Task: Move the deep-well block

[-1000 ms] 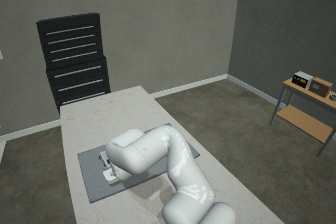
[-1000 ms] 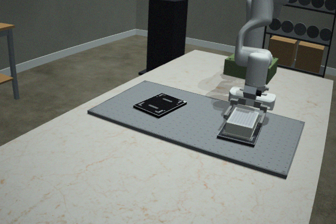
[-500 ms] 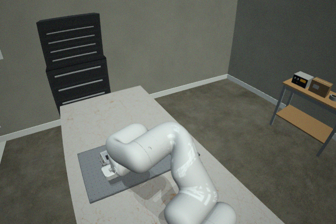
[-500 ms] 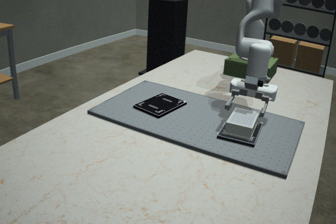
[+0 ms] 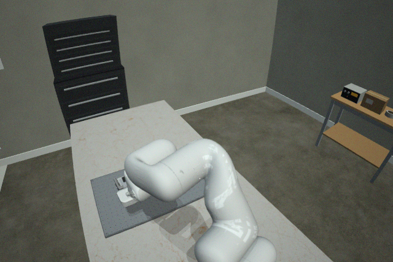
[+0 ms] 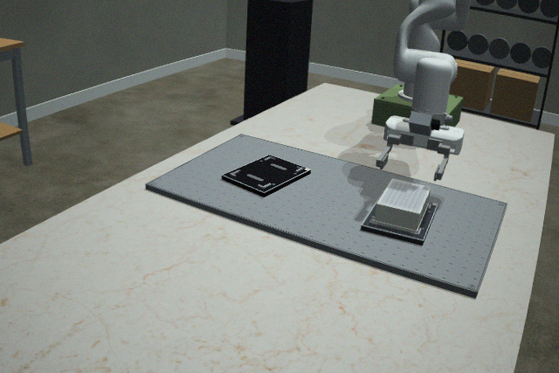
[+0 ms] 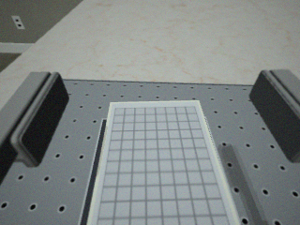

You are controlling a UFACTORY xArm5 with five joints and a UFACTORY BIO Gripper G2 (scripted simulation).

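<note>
One pale, marbled surface (image 5: 110, 145) (image 6: 180, 287) (image 7: 164, 42) carries the whole arrangement. Rising over it, the white robot arm (image 5: 218, 196) (image 6: 429, 3) stands on a green base (image 6: 383, 113). Beneath the arm's reach lies a grey perforated board (image 5: 107, 221) (image 6: 315, 206) (image 7: 42, 187), bearing two low black nests. The unoccupied nest, N1 (image 6: 266, 171), lies on the right as seen from the arm's base; its raised corner pieces and two pale bars are exposed. The other nest, N2 (image 6: 392, 234) (image 7: 96, 164), supports the deep-well block (image 6: 399, 215) (image 7: 159, 155), a pale box with a gridded top. The block appears level on this nest, with the dark rim showing around its foot; whether its cut-off corner meets the A1 mark cannot be told. Smallest of the parts noted, the jaws (image 5: 122, 189) (image 6: 410, 168) are parted and grip nothing; in the exterior view they hang clear of the block, above and toward the arm's base.
</note>
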